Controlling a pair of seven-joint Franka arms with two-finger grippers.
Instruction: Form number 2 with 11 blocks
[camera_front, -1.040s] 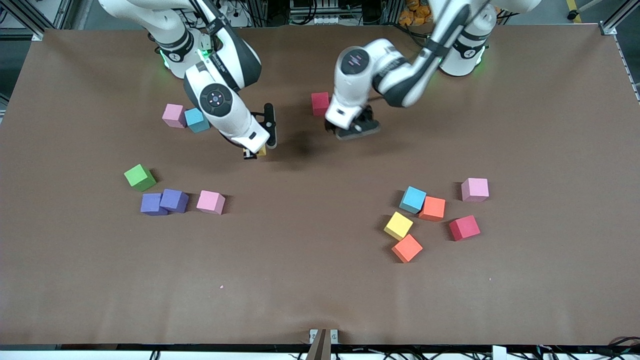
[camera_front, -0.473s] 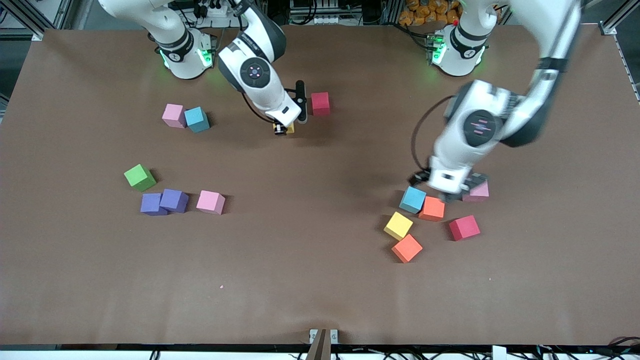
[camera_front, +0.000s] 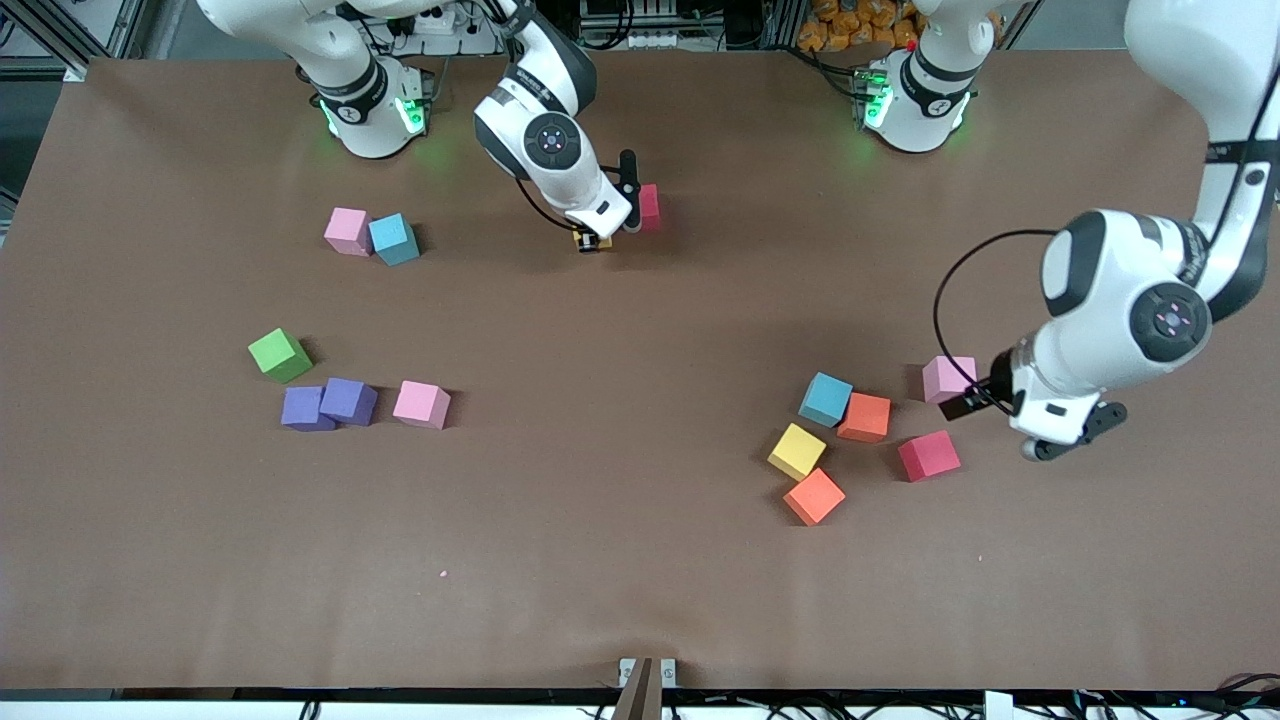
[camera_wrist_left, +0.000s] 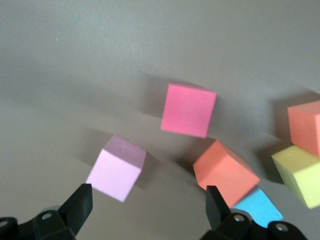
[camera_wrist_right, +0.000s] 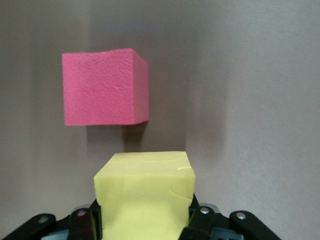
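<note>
My right gripper (camera_front: 592, 241) is shut on a yellow block (camera_wrist_right: 145, 195) just above the table. It is right beside a red block (camera_front: 649, 206) (camera_wrist_right: 105, 87) that lies near the robots' bases. My left gripper (camera_front: 985, 408) (camera_wrist_left: 147, 207) hangs open and empty over a loose cluster of blocks at the left arm's end. One of its fingertips (camera_wrist_left: 77, 207) is close to a pink block (camera_front: 945, 377) (camera_wrist_left: 116, 167). A second red block (camera_front: 928, 455) (camera_wrist_left: 188, 110) lies beside it. The number 2 is only just begun.
The cluster also holds a light blue (camera_front: 825, 398), two orange (camera_front: 864, 417) (camera_front: 814, 496) and a yellow block (camera_front: 797, 450). Toward the right arm's end lie pink (camera_front: 347, 230), blue (camera_front: 394, 239), green (camera_front: 279, 355), two purple (camera_front: 303, 408) (camera_front: 348, 400) and pink (camera_front: 421, 404) blocks.
The right gripper carried the yellow block toward the bases, up to the red block. The left arm swung away from that red block to the cluster at its own end.
</note>
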